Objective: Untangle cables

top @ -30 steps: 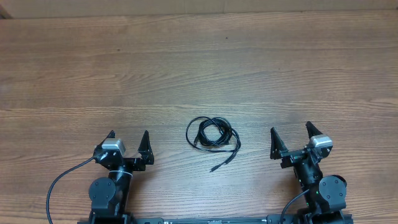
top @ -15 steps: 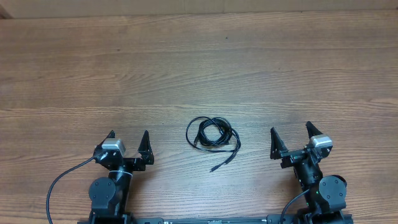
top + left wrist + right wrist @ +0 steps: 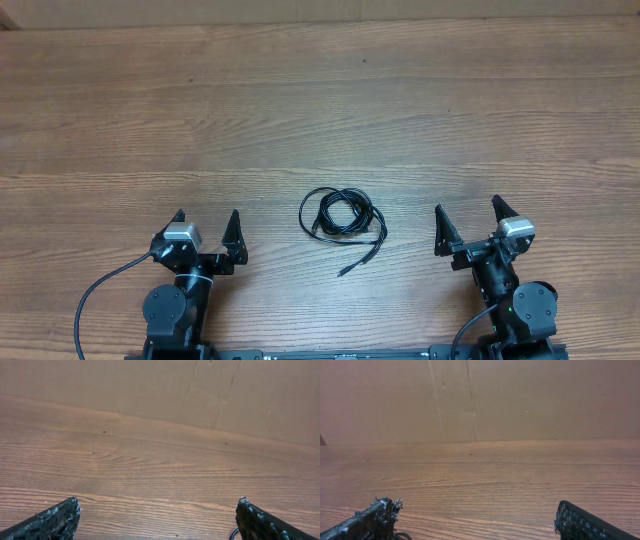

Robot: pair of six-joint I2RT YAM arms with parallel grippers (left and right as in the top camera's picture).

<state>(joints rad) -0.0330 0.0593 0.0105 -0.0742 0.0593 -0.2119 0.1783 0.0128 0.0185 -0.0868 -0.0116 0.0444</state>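
The cables (image 3: pixel 343 218) lie bunched in one small black coil on the wooden table, near its front middle, with one loose end trailing toward the front. My left gripper (image 3: pixel 206 219) rests open to the left of the coil, well apart from it. To the right of the coil, also apart, my right gripper (image 3: pixel 466 213) stands open. Each wrist view shows two spread fingertips with bare wood between them. A sliver of cable (image 3: pixel 233 534) peeks by the right fingertip in the left wrist view, and another sliver of cable (image 3: pixel 401 535) by the left fingertip in the right wrist view.
A brown cardboard wall (image 3: pixel 210 395) stands along the far edge of the table (image 3: pixel 320 100). A thin black robot cable curves down to the left of each arm at the front edge.
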